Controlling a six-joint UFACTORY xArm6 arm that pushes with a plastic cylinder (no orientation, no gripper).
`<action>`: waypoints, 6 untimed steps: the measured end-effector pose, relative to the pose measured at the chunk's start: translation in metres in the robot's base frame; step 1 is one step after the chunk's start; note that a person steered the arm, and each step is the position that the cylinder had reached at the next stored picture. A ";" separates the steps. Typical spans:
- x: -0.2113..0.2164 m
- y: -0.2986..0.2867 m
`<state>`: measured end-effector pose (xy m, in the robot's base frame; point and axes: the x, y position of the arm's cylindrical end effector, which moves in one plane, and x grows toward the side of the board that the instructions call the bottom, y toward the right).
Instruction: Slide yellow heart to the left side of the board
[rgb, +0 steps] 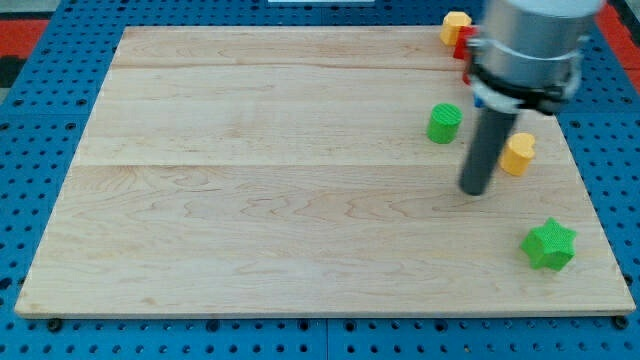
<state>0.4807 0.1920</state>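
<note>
A yellow block (518, 153), its shape partly hidden by the rod, lies at the view's right, likely the heart. My tip (474, 189) rests on the wooden board (250, 180) just left of and slightly below this block, close to it. A second yellow block (455, 26) sits at the board's top right edge, beside a red block (465, 48) that the arm mostly hides.
A green cylinder (444, 122) stands up and left of my tip. A green star (549, 245) lies at the lower right. The arm's grey body (530, 45) covers the top right corner. Blue pegboard (40, 120) surrounds the board.
</note>
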 end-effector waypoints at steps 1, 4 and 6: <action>0.002 0.054; -0.051 0.048; -0.078 0.008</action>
<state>0.4031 0.2002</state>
